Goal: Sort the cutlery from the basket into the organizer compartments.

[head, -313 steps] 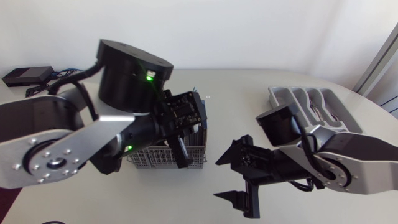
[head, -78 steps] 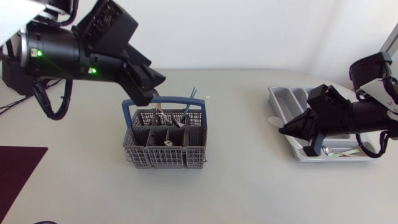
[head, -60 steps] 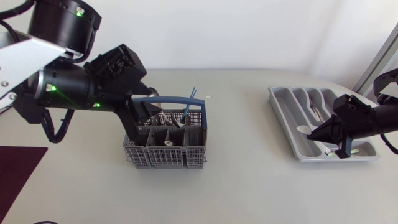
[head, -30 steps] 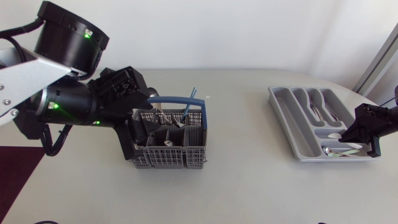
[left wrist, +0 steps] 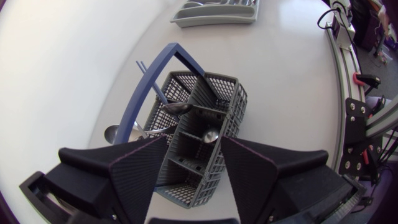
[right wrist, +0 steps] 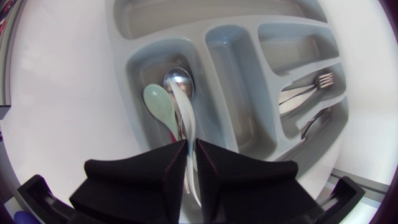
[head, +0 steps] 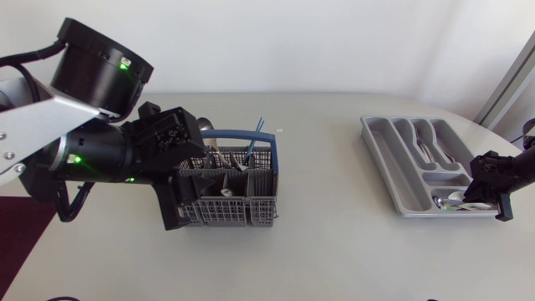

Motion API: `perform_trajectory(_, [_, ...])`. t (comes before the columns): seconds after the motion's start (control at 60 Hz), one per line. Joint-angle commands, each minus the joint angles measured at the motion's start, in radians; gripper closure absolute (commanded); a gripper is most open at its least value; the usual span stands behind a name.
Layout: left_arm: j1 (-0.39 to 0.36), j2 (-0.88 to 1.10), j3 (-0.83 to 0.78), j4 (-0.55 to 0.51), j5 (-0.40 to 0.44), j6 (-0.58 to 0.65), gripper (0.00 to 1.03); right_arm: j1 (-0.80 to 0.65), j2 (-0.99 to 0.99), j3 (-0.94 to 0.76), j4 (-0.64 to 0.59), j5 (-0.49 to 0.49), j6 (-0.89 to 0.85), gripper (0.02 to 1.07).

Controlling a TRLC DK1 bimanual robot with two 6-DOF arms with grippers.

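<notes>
Table (head: 334, 251) | left tool (left wrist: 194, 142) spread astride basket (left wrist: 208, 102) | right tool (right wrist: 191, 144) pinching spoon (right wrist: 181, 104)

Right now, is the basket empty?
Not empty. The basket has a spoon in one pocket and more cutlery poking out of others, as the left wrist view shows.

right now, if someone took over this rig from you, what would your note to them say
Left gripper: open, fingers straddling one end of the cutlery basket, holding nothing.
Right gripper: shut on a white spoon lying in the organizer's end compartment, beside a pale green spoon.
Done: forks lie in another compartment.
Left: release this spoon, then sort the loose spoons in the basket.
</notes>
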Motion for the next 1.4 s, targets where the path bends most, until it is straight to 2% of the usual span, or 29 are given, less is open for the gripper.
perform_trajectory(0.0, [-0.009,-0.022,-0.027,-0.011,-0.006,0.037,0.43,-0.002,-0.008,-0.035,0.009,0.004,-0.021,0.64])
perform_trajectory(0.133, [-0.009,-0.032,-0.038,-0.011,-0.006,0.060,0.43,0.003,-0.085,-0.070,0.027,-0.026,0.018,0.48])
perform_trajectory(0.217, [-0.011,-0.037,-0.038,-0.017,-0.006,0.077,0.43,0.009,-0.144,-0.093,0.022,-0.050,0.051,0.32])
perform_trajectory(0.35, [-0.022,-0.051,-0.060,-0.022,-0.008,0.106,0.43,0.029,-0.253,-0.167,0.015,-0.110,0.094,0.21])
perform_trajectory(0.55, [-0.022,-0.072,-0.118,-0.002,-0.008,0.161,0.43,0.123,-0.407,-0.281,0.009,-0.173,0.211,0.21])
perform_trajectory(0.75, [-0.020,-0.080,-0.199,0.083,-0.008,0.258,0.43,0.322,-0.562,-0.414,0.024,-0.179,0.390,0.21])
perform_trajectory(0.85, [-0.017,-0.108,-0.270,0.202,-0.008,0.355,0.43,0.440,-0.638,-0.472,0.039,-0.174,0.487,0.21])
perform_trajectory(0.917, [-0.012,-0.109,-0.287,0.244,-0.008,0.416,0.43,0.523,-0.684,-0.505,0.055,-0.168,0.562,0.21])
perform_trajectory(0.983, [-0.003,-0.109,-0.305,0.310,-0.008,0.465,0.43,0.591,-0.711,-0.523,0.056,-0.160,0.613,0.21])
perform_trajectory(1.133, [0.040,-0.089,-0.316,0.373,0.009,0.569,0.43,0.715,-0.730,-0.554,0.076,-0.142,0.722,0.21])
perform_trajectory(1.233, [0.075,-0.075,-0.319,0.392,0.050,0.639,0.43,0.772,-0.730,-0.572,0.099,-0.133,0.772,0.21])
perform_trajectory(1.383, [0.087,-0.060,-0.334,0.402,0.086,0.724,0.44,0.834,-0.730,-0.584,0.124,-0.130,0.840,0.21])
